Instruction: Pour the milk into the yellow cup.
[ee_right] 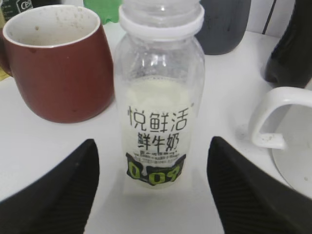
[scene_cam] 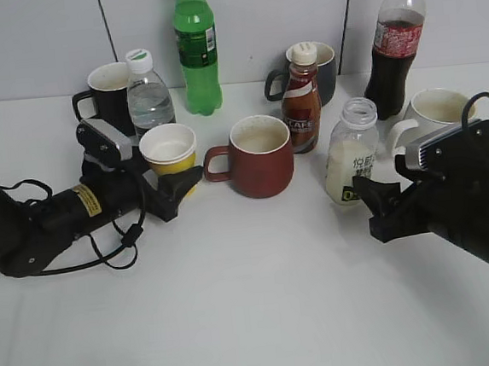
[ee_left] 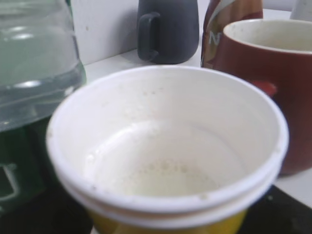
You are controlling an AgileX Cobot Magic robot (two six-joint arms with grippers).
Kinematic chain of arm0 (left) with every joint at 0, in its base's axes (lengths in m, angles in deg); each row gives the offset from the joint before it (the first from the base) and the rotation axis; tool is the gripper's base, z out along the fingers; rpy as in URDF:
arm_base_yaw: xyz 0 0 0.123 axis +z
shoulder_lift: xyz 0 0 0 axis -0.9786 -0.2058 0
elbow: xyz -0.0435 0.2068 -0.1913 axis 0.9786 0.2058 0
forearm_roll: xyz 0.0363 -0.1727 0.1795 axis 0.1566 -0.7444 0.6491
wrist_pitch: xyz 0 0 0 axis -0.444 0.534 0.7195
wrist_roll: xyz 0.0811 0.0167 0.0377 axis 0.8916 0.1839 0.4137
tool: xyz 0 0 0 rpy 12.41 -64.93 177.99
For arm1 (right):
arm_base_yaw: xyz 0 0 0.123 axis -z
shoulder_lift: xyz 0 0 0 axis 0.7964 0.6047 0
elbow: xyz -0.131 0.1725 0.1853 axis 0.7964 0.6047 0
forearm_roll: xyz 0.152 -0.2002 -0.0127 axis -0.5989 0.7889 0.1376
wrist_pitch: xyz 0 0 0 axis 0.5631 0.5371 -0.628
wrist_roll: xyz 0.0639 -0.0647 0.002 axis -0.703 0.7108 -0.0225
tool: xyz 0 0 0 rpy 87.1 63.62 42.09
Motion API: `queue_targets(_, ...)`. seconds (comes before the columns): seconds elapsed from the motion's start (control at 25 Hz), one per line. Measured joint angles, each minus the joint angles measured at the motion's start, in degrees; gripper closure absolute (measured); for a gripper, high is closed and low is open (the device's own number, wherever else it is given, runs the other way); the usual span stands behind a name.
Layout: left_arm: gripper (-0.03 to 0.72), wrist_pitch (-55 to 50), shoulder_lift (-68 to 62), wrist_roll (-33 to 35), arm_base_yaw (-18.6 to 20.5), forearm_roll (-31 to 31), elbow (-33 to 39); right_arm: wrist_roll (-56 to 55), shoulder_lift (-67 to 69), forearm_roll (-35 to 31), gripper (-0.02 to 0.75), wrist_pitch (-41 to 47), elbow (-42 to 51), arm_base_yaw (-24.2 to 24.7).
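A white table [scene_cam: 255, 302] runs back to a pale panelled wall [scene_cam: 35, 39]. The right gripper [ee_right: 153, 195] sits low on the table with its jaws spread wide, one black finger on either side of the milk [ee_right: 157, 97] and both clear of it; the bottle stands upright and uncapped just ahead of them, more than half full. Its label reads 悦鲜活 鲜牛奶 in dark characters above a green-black band. To that gripper's left stands the dark red mug [scene_cam: 261, 156], with a brown coffee bottle [scene_cam: 301, 101] behind it. The left gripper [scene_cam: 181, 187] lies at the yellow cup [scene_cam: 169, 151], its black fingers at the cup's base; whether they clamp it cannot be told. The cup holds a little pale liquid.
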Motion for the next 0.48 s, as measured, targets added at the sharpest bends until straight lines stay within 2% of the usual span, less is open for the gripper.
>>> queue_targets(0.24, 0.141, -1.1, -0.2, 0.0, 0.0, 0.0, -1.0, 0.1, 0.0, 0.0, 0.213, 0.0, 0.0, 0.0)
queue_targets(0.32, 0.193, -1.1, -0.2, 0.0, 0.0, 0.0, -1.0, 0.1, 0.0, 0.0, 0.213, 0.0, 0.0, 0.0)
queue_targets(0.36, 0.193, -1.1, -0.2, 0.0, 0.0, 0.0, -1.0, 0.1, 0.0, 0.0, 0.213, 0.0, 0.0, 0.0)
queue_targets(0.4, 0.247, -1.1, -0.2, 0.0, 0.0, -0.1, -1.0, 0.1, 0.0, 0.0, 0.213, 0.0, -0.1, 0.0)
queue_targets(0.48, 0.295, -1.1, -0.2, 0.0, 0.0, -0.1, -0.7, 0.1, 0.0, 0.0, 0.213, 0.0, -0.6, 0.0)
